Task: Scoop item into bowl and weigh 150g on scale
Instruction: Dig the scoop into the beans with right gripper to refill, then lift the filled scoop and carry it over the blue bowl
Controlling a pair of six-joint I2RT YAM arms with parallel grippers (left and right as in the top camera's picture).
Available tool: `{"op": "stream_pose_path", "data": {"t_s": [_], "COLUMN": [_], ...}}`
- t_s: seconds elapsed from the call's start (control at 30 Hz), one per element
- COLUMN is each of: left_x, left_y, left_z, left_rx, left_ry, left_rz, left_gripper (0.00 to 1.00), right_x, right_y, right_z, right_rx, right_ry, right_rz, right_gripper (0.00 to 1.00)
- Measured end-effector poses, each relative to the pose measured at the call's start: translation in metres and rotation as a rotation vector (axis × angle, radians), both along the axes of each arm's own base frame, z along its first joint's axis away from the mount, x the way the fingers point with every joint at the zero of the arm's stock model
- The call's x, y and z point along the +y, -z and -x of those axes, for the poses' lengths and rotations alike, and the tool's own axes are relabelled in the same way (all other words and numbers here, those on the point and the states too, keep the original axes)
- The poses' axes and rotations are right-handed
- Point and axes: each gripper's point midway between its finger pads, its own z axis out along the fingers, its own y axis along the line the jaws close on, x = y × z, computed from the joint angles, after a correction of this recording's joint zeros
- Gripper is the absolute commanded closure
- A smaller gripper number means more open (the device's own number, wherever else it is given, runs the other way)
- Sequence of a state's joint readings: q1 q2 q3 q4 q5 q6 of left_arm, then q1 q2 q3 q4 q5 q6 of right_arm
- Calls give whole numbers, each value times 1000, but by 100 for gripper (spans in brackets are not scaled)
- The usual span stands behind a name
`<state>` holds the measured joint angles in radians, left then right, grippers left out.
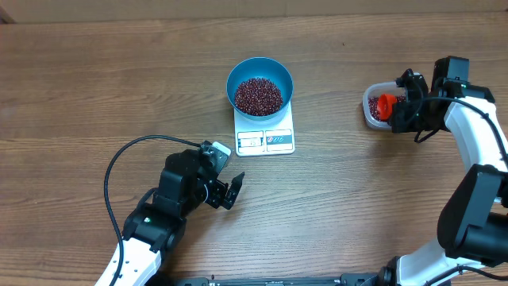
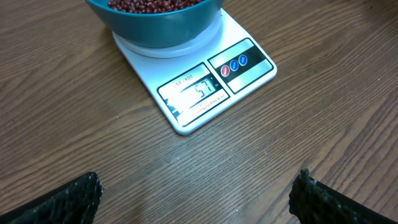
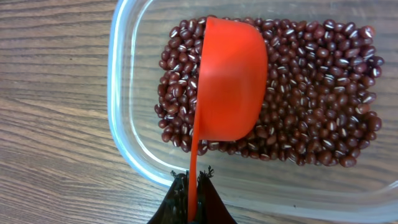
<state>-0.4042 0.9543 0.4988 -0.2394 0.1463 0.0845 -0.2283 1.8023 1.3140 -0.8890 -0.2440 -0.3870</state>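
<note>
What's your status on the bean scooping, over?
Left gripper open, near the scale. Right gripper shut on the orange scoop, tipped sideways over beans in the clear tub. Blue bowl of beans on scale. Nothing between tub and bowl.

right gripper (image 3: 189,190) clamped on orange scoop (image 3: 230,81) handle; scoop tipped on edge over beans (image 3: 311,118), near clear tub (image 3: 119,134) left wall.

left arm (image 1: 171,208), lower left of the overhead frame: black housings, white link, thin black cable (image 1: 159,137) looping beside. right arm (image 1: 476,135), right edge: white curved links, black joints. left gripper (image 2: 199,196) fingers (image 2: 65,202): black, rough-textured.
</note>
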Motion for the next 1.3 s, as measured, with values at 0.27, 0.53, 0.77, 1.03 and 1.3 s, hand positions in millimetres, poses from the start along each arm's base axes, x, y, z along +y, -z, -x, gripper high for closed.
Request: {"op": "stream_pose_path", "data": {"t_s": [0.27,0.53,0.77,1.03,1.3], "left_x": [0,0,0,0,0], "left_y": [0,0,0,0,0], "left_z": [0,0,0,0,0], "left_rx": [0,0,0,0,0], "left_ry": [0,0,0,0,0], "left_rz": [0,0,0,0,0], "left_gripper": [0,0,0,1,0], "right_x": [2,-7,-33,-32,-17], "right_y": [0,-8,-54,-66,-68], "right_z": [-1,12,-2,6,4], "right_rx": [-5,78,20,34,32], "right_ry": [-6,111,244,278,246], "right_rz": [1,-22,61,206,354], "right_gripper": [96,96,96,96,96]}}
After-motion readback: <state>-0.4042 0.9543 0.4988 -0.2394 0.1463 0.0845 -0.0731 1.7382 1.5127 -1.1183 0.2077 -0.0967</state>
